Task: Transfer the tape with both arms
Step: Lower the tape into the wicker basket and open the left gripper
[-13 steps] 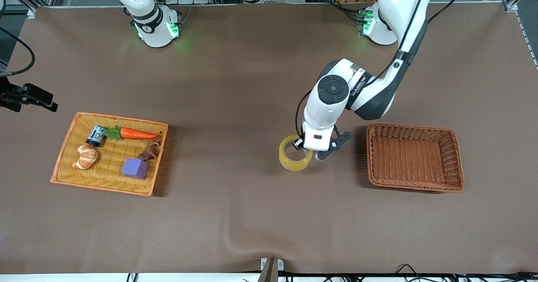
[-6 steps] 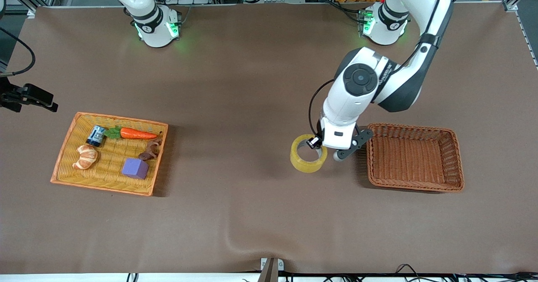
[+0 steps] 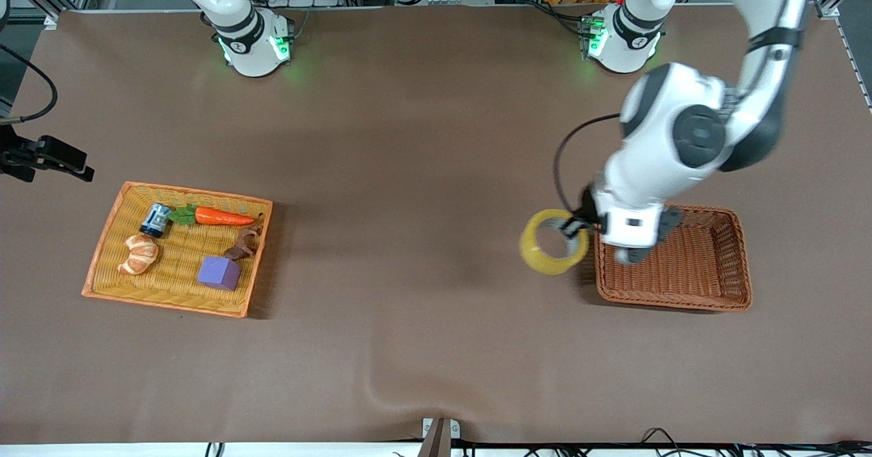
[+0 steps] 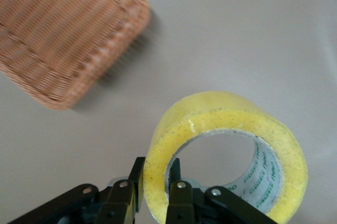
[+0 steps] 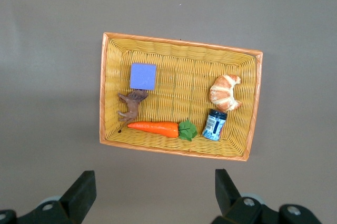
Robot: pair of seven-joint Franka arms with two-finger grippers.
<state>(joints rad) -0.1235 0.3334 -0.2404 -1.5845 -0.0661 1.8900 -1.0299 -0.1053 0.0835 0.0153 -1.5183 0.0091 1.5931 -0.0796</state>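
Tape hangs from my left pincer, its fingers pinching the roll's wall, one inside the ring and one outside, up over the counter just beside the brown basket. This looks like the carry step; next I judge it needs bringing over the basket before release. My right pincer waits spread wide above the orange tray.
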